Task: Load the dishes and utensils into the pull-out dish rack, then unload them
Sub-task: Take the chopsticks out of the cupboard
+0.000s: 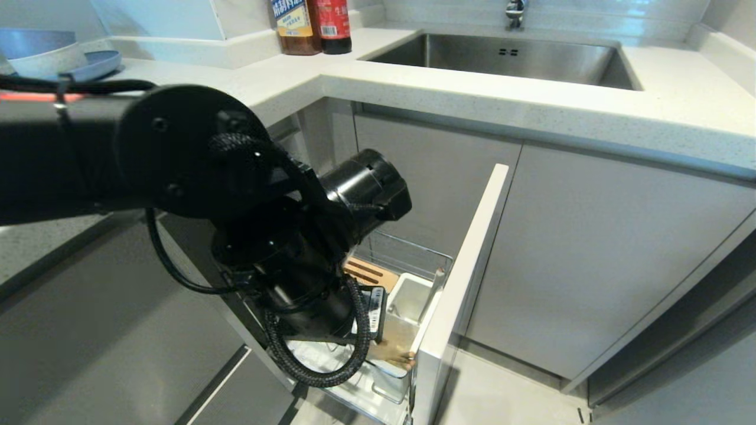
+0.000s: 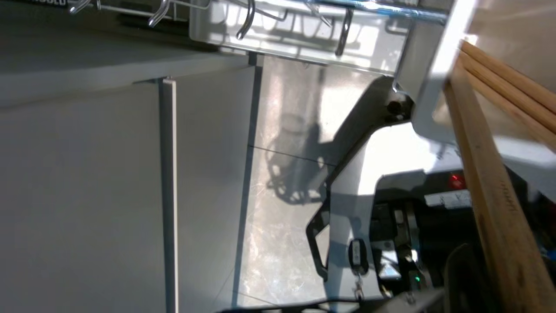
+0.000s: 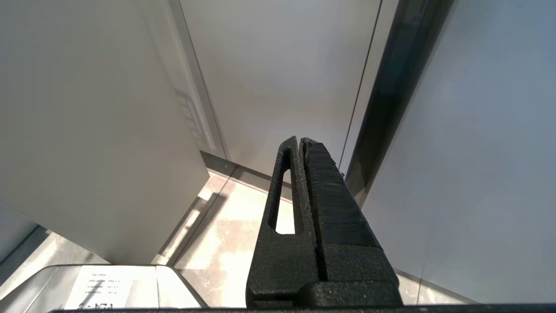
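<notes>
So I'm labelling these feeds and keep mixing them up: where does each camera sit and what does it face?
Head: up high, looking down at the rack pulled out below the counter; the left arm fills its left side.
Left wrist: beside the rack, facing cabinet fronts and floor; chopsticks close by, robot's base behind.
Right wrist: low down, facing cabinet doors; the shut right pincer shows.
Shared: head and left wrist both show the rack.

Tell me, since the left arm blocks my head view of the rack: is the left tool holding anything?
Observer: Yes, the left tool is shut on the wooden chopsticks.
Operator: Where do their ends point?
Observer: At the white utensil cup, close by its rim.
Operator: And the right tool?
Observer: The right tool is shut, empty, parked facing the cabinet doors.
</notes>
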